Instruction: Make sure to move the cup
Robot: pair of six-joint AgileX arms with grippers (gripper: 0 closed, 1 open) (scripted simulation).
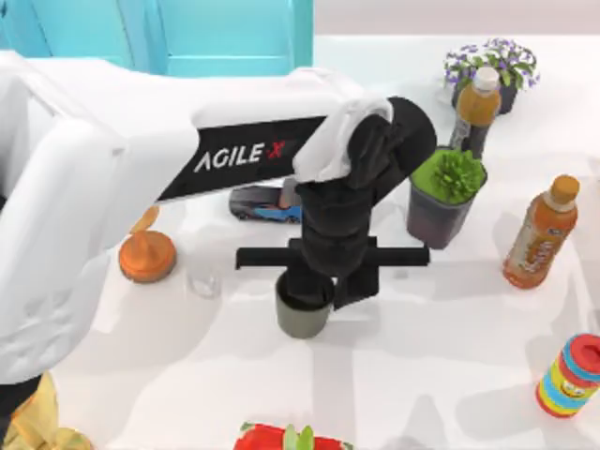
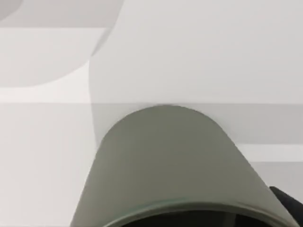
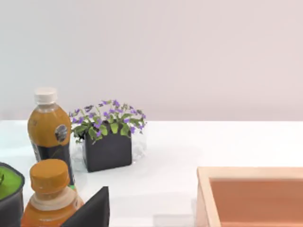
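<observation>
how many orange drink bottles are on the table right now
2. One orange bottle stands at the table's far right, beside the flower pot; the other bottle stands nearer, by the right edge. The arm might hide more.

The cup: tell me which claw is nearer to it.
Left. The left claw sits right at the cup, over its rim. The right claw is away, off to the right.

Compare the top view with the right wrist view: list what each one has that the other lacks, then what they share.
Top view alone: the left gripper over the small grey-green handleless cup, a blue toy car, an orange two-handled trophy and a striped red, yellow and blue can.
Right wrist view alone: a shallow wooden box and the pale back wall.
Both: the purple-flowered plant in its dark pot, two orange drink bottles, the green-topped dark pot and the white table.
</observation>
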